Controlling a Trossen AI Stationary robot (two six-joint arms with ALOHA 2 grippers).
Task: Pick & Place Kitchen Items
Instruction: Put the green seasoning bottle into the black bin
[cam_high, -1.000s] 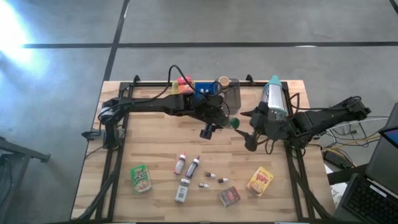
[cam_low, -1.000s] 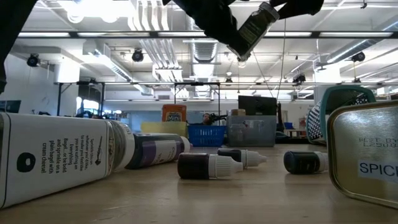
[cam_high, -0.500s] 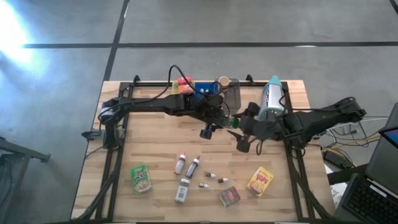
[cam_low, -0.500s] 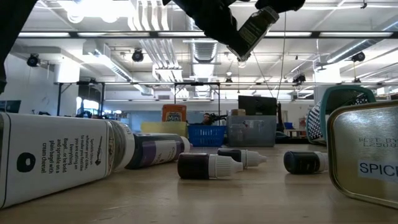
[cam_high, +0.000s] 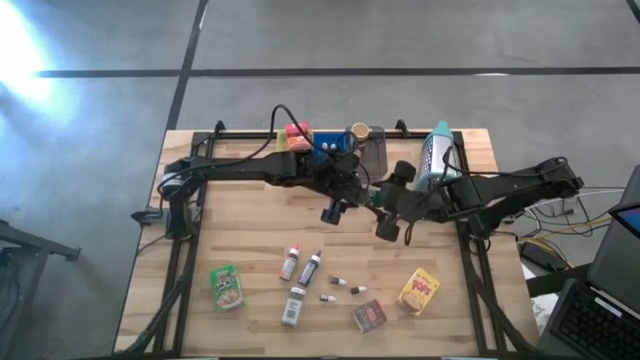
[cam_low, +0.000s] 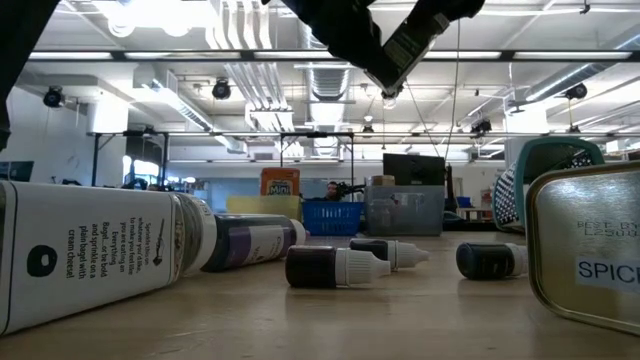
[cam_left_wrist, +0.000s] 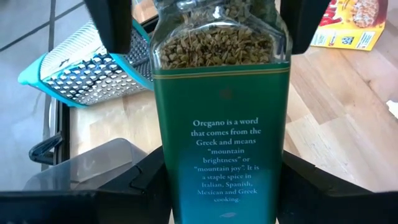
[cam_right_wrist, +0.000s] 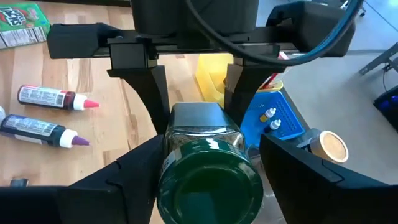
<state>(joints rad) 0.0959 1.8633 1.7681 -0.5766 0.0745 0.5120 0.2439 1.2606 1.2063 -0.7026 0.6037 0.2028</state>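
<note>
Above the tabletop's centre, mid-frame in the high view, the oregano jar (cam_left_wrist: 221, 112) is changing hands.
My left jaws (cam_high: 335, 203) pinch its glass sides; its green cap (cam_right_wrist: 210, 180) sits between my right jaws (cam_high: 388, 218), spread, not yet gripping. I should centre them, clamp squarely, then let the left go.

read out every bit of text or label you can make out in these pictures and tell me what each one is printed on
"Oregano is a word that comes from the Greek and means 'mountain brightness' or 'mountain joy.' It is a staple spice in Italian, Spanish, Mexican and Greek cooking": green oregano jar.
"SPIC", cut off at the picture's edge: metal tin.
"Pops": yellow snack box.
White bottle: small print, too blurred to read.
Green box: brand unreadable.
</note>
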